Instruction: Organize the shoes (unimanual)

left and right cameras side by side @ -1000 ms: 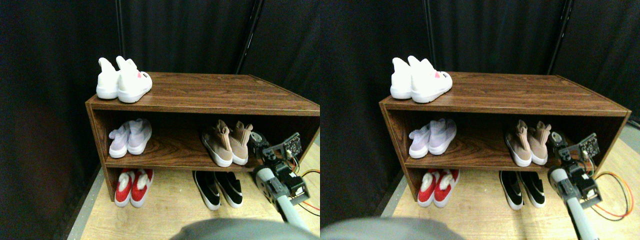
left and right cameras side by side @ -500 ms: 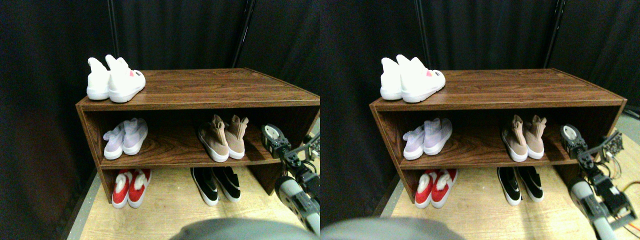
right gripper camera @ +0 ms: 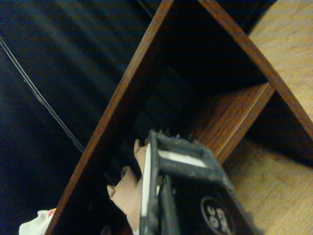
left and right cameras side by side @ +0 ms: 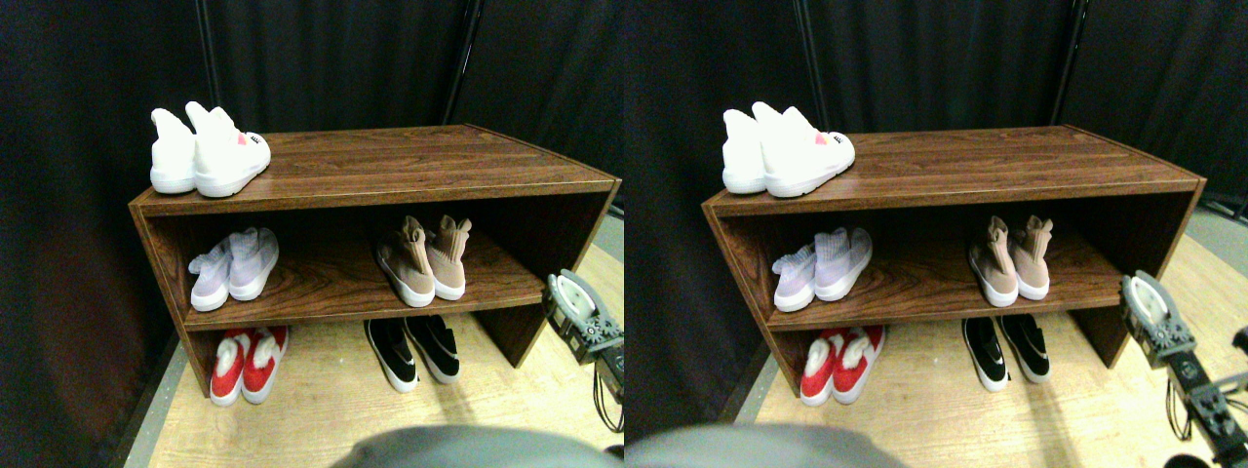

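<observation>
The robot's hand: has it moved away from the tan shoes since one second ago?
Yes. The hand has drawn back from beside the tan shoes to outside the shelf's right front corner, nearer the floor.

You see the right gripper (left and right cameras side by side: 575,310) just off the shelf unit's (left and right cameras side by side: 390,171) right front corner, holding nothing. Tan shoes (left and right cameras side by side: 424,258) sit paired on the middle shelf, with black slip-ons (left and right cameras side by side: 411,349) on the floor below.

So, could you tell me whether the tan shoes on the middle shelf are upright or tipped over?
Upright. Both tan shoes rest on their white soles side by side on the middle shelf, ankle cuffs pointing up.
</observation>
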`<state>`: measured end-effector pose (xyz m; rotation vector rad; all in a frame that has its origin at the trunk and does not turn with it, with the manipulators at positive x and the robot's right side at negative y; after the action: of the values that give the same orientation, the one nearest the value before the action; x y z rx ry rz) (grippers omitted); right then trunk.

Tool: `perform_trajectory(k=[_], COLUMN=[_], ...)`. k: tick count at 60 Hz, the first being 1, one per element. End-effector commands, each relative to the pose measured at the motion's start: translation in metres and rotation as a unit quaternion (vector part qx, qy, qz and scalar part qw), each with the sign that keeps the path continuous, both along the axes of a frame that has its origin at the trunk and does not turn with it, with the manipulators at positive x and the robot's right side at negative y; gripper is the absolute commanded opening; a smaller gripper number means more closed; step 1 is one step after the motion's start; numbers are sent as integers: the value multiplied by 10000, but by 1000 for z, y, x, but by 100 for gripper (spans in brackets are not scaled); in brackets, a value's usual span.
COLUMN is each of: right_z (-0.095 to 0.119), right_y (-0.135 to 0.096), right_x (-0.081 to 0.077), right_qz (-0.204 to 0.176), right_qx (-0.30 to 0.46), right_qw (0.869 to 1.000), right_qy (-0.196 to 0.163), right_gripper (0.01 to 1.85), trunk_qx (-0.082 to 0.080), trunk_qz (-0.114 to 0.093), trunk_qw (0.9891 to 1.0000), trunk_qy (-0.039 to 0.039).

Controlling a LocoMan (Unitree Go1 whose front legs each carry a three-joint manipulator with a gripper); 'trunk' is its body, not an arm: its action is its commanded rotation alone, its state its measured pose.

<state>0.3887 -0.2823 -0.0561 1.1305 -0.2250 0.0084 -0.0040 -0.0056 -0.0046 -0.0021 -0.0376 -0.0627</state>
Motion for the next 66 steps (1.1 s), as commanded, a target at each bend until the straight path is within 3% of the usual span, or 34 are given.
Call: perform_trajectory(k=[1, 6, 13, 16, 28, 35, 36, 48, 66], right_z=[-5, -15, -32, -40, -71, -93, -96, -122, -145], right_y=[-1, 0, 1, 2, -1, -6, -7, -13, -29], right_x=[-6, -12, -13, -16, -13, -2, 0, 19, 53], right_qz=[0, -81, 99, -5, 77, -90, -150, -235, -639], right_qx=[33, 255, 346, 574, 583, 1188, 1194, 1087, 1001], right_qw=[10000, 9996, 9992, 9981, 9972, 9894, 9891, 9853, 9807], right_qy=[-46, 43, 171, 235, 466, 831, 845, 1300, 1551], right_gripper=[6, 6, 6, 6, 6, 6, 6, 6, 6], trunk_qx=[-101, -83, -73, -71, -102, -124, -142, -167, -209], trunk_qz=[39, 51, 55, 79, 124, 154, 182, 209, 275], trunk_qw=[9997, 9996, 9993, 9991, 9986, 9984, 9981, 9978, 9975], trunk_qy=[215, 280, 356, 422, 511, 532, 573, 605, 615])
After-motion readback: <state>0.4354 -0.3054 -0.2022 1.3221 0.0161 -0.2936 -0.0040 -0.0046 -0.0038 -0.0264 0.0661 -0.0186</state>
